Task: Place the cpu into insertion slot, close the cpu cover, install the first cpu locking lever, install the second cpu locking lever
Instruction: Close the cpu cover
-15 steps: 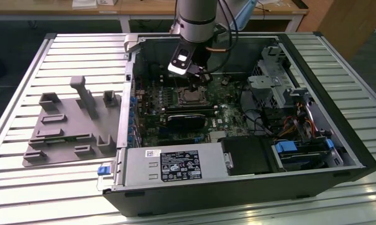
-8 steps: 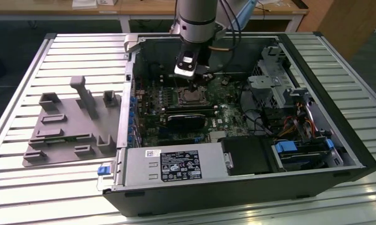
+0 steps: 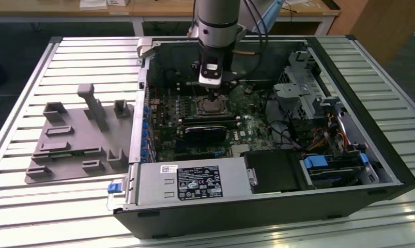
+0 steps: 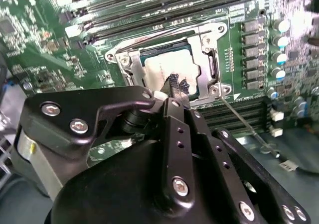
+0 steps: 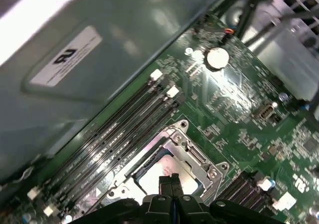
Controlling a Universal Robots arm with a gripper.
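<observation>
The arm [image 3: 218,20] stands upright, its wrist directed straight down. The gripper [image 3: 213,94] points downward, its two black fingers [image 4: 175,124] pressed together at the tips.

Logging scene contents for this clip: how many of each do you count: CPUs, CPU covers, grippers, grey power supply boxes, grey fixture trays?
cpu: 1
cpu cover: 1
gripper: 1
grey power supply box: 1
grey fixture tray: 1
Total: 5
</observation>
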